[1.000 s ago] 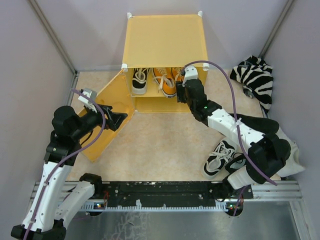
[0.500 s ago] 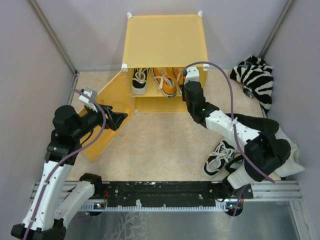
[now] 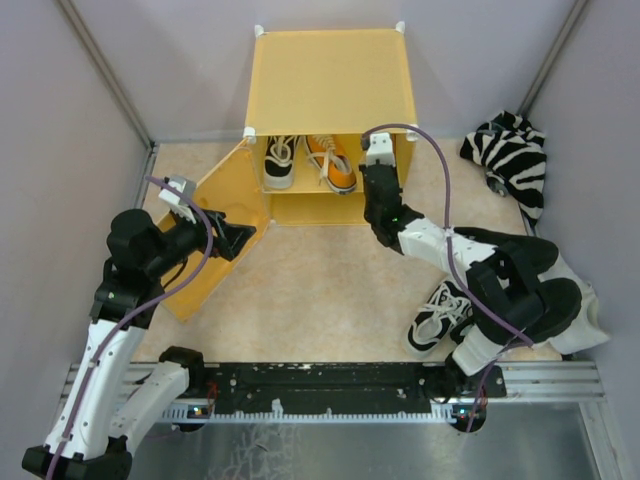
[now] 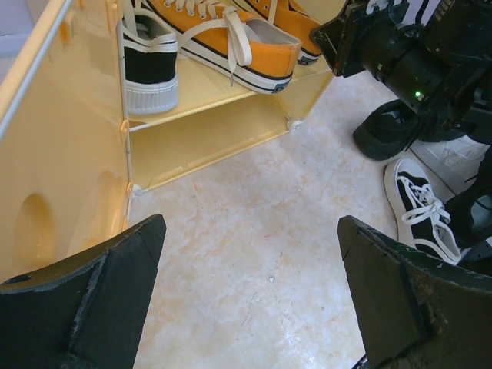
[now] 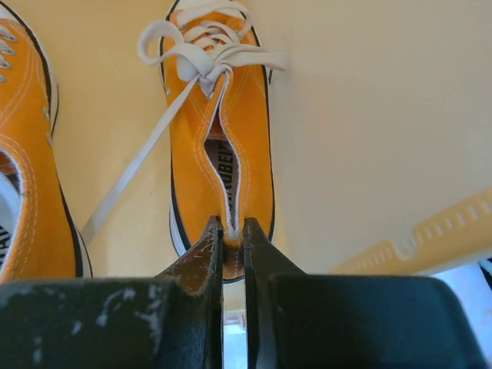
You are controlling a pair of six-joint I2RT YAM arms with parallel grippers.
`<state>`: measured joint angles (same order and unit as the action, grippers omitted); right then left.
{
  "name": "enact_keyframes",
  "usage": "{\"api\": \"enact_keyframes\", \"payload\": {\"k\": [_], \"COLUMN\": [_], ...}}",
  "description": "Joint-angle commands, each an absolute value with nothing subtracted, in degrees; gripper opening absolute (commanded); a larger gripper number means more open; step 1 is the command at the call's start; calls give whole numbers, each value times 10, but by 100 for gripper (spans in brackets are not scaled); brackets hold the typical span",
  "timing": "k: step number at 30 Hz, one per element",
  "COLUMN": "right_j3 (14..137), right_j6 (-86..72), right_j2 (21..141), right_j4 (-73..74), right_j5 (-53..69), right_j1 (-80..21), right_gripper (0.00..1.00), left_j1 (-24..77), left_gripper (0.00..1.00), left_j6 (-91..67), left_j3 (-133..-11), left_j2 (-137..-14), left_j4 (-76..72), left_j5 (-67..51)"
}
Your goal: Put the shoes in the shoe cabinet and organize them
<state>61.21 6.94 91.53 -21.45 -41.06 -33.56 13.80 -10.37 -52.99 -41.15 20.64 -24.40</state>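
Right tool point(image 5: 233, 227) clamps heel of orange sneaker point(image 5: 254, 138), seating it on shoe cabinet point(image 5: 346, 115) shelf beside its mate point(image 5: 31, 177); left tool point(image 4: 250, 231) (spread, empty) apparently braces the door point(image 4: 54, 192).

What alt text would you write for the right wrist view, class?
The right gripper is shut on the heel rim of an orange canvas sneaker with white laces, lying on the yellow plastic cabinet shelf. A second orange sneaker lies alongside at the picture's left edge.
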Motion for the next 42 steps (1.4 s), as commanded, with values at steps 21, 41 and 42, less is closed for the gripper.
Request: {"api": "enact_keyframes", "payload": {"k": [21,41,42], "right_j3": [606,616,620], "right_j6": [3,26,26], "right_j2": [809,834,841], "right_j4": [-208,-146,-145], "right_j5": [-339,-95,-91], "right_j1": [-322,-338,-338], "right_gripper": [68,72,72], "left_j1": [142,142,142], "left_gripper": [99,99,99], "left_j6": [-94,-96,-95], "left_j3": [-521,-520,-520], "left_j2": [-413,-405,-405], "left_j4": [202,204,204], "left_j5": [-239,-240,-240]}}
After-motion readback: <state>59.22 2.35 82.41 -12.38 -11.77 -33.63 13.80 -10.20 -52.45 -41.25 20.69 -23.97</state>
